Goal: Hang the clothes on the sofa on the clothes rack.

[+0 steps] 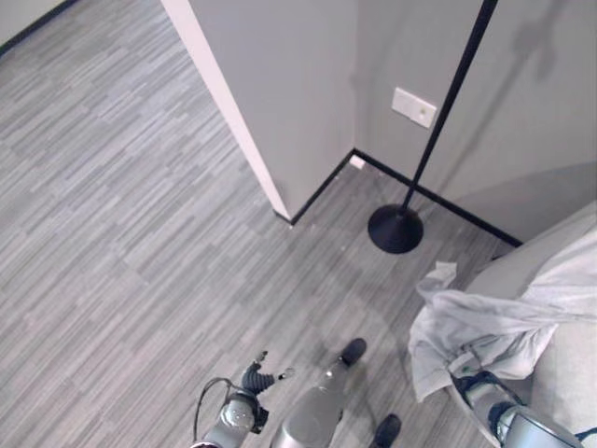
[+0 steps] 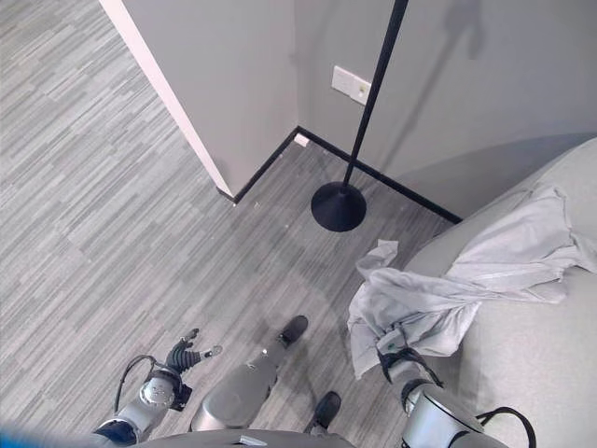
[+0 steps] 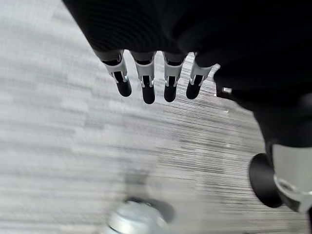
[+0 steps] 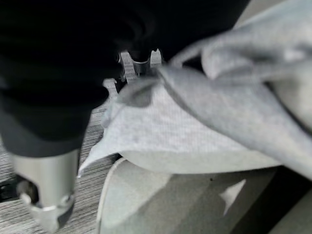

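Right hand [image 2: 395, 357] is up against the light grey shirt [image 2: 466, 280], fingers spread and just starting to close on its near end. The shirt stretches lengthwise up the grey sofa [image 2: 541, 373], away from the hand. Left hand [image 1: 258, 379] hangs relaxed, fingers straight. Clothes rack [image 2: 340, 203] stands near the wall; no legible writing.

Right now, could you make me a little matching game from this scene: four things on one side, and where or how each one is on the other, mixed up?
Things:
1. light grey garment
2. clothes rack
3. left hand
4. right hand

States:
A. stands on the floor in the wall corner
B. starting to close on cloth at the sofa's edge
C. open, holding nothing, above the floor
D. draped on the grey sofa, partly hanging over its edge

Pairs: 1-D, 2-A, 3-C, 4-B
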Controlling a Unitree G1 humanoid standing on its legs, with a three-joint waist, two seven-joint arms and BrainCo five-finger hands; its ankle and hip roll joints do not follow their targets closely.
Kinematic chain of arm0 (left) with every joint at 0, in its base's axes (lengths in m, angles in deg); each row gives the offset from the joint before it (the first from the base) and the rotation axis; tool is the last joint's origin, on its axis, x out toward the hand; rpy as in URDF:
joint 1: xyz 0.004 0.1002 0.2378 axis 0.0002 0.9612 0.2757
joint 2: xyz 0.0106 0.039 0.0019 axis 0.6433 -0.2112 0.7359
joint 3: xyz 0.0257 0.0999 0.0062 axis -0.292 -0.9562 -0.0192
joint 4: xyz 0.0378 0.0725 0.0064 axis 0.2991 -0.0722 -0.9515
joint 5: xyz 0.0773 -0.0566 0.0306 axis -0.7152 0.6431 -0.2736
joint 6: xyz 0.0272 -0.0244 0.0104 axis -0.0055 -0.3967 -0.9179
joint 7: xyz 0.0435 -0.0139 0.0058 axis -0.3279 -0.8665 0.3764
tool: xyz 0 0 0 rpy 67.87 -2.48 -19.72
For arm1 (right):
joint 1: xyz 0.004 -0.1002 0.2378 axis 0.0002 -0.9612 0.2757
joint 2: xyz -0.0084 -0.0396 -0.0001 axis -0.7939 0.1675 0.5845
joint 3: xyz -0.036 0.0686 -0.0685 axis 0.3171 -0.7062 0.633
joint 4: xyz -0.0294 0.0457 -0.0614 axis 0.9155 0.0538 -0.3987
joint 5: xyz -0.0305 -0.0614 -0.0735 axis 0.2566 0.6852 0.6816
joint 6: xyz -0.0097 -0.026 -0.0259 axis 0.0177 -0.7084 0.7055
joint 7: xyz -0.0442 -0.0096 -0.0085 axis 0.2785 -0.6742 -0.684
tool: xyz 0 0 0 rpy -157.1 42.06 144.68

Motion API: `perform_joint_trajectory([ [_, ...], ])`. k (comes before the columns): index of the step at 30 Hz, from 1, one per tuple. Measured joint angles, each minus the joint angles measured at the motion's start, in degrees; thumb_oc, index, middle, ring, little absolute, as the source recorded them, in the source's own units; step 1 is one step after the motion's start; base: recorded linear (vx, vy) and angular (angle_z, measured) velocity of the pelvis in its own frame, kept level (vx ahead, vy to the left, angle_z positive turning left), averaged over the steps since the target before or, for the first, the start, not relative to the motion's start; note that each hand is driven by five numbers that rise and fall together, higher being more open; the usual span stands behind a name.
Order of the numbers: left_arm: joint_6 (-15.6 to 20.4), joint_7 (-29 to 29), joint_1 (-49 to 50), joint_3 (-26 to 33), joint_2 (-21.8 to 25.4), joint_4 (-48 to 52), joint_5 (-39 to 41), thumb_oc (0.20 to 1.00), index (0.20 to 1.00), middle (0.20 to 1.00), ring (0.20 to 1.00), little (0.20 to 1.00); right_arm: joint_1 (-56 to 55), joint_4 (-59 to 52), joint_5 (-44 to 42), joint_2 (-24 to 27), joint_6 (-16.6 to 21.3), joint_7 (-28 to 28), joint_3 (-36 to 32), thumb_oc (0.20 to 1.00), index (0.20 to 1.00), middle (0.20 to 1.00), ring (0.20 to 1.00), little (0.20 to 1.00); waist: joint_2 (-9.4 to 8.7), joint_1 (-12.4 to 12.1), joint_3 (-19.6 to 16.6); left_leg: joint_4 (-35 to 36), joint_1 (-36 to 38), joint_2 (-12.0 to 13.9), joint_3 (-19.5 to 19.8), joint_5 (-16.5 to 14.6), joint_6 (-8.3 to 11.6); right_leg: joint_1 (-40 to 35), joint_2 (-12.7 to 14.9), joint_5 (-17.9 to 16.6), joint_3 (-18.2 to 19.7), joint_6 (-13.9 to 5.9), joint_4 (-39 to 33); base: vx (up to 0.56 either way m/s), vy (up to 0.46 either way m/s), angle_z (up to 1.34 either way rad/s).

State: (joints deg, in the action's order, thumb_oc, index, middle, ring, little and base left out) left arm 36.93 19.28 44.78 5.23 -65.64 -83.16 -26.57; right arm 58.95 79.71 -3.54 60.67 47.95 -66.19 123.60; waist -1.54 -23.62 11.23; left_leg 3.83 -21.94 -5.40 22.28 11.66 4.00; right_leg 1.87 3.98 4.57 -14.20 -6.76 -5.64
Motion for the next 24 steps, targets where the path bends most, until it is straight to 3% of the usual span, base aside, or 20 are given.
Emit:
perform_joint_trajectory([
  [1,0.04,0.76,-0.18,-0.02,0.19,-0.36,-0.57,1.000,1.000,1.000,1.000,1.000,-0.27,0.08,0.59,0.03,-0.58,-0.02,-0.18,0.200,0.200,0.200,0.200,0.200,0.00,0.01,0.00,0.03,0.01,-0.25,-0.03,0.00,0.00,0.03,0.27,0.10,-0.03,-0.15,0.00,0.00,0.000,0.00],
  [7,0.00,1.13,-0.43,-0.11,0.05,-0.14,-2.76,1.000,1.000,1.000,1.000,1.000,0.15,-0.16,2.53,-0.01,-1.29,-0.34,-2.48,0.200,0.200,0.200,0.200,0.200,0.04,-0.12,-0.05,0.08,0.10,-1.30,-0.31,-0.01,-0.01,-0.20,1.40,0.15,-0.13,-0.61,0.02,0.02,-0.006,0.02],
  [10,-0.05,0.69,-0.60,-1.22,0.29,5.19,-4.92,1.000,1.000,1.000,1.000,1.000,-0.40,-0.16,2.73,-0.02,-0.70,-0.29,-5.38,0.200,0.200,0.200,0.200,0.200,0.01,-0.11,-0.08,0.16,1.20,-2.09,-0.34,0.01,-0.03,-1.29,2.05,0.13,0.01,-1.20,0.02,0.02,-0.010,0.03],
  [18,0.24,-0.92,-0.59,-2.67,0.62,9.35,-9.48,1.000,1.000,1.000,1.000,1.000,-0.78,-0.16,2.66,-0.13,-0.29,-0.20,-6.87,0.200,0.200,0.200,0.200,0.200,-0.14,-0.05,-0.55,0.09,2.12,-2.22,0.07,-0.01,-0.03,-2.43,1.84,0.14,-0.28,-1.37,0.02,0.00,-0.010,0.02],
  [21,0.14,-0.96,0.90,-2.03,0.77,9.18,-9.49,1.000,1.000,1.000,1.000,1.000,-0.79,-0.23,0.11,-0.17,1.23,-0.65,-12.99,0.200,0.200,0.200,0.200,0.200,-0.10,-0.05,-0.88,-0.01,2.15,-2.33,0.19,0.02,-0.05,-2.58,1.99,0.15,-0.47,-1.40,0.03,0.01,-0.002,0.04],
  [23,0.14,-1.11,3.04,-0.95,0.91,9.36,-9.38,1.000,1.000,1.000,1.000,1.000,-0.71,-1.25,-12.69,-0.13,5.71,-2.13,-26.47,0.200,0.200,0.200,0.200,0.200,-0.09,0.08,-1.91,0.01,2.38,-2.58,0.31,0.13,-0.19,-2.88,2.26,0.24,-0.69,-1.56,0.01,0.04,0.007,0.06],
  [24,0.08,-1.13,3.43,-0.94,1.03,9.31,-9.38,1.000,1.000,1.000,1.000,1.000,-0.71,-1.20,-16.10,-0.02,6.32,-1.99,-26.50,0.200,0.200,0.200,0.200,0.200,-0.06,0.07,-2.16,0.09,2.72,-2.73,0.42,0.18,-0.27,-3.14,2.19,0.31,-0.85,-1.67,0.01,0.04,0.002,0.08],
])
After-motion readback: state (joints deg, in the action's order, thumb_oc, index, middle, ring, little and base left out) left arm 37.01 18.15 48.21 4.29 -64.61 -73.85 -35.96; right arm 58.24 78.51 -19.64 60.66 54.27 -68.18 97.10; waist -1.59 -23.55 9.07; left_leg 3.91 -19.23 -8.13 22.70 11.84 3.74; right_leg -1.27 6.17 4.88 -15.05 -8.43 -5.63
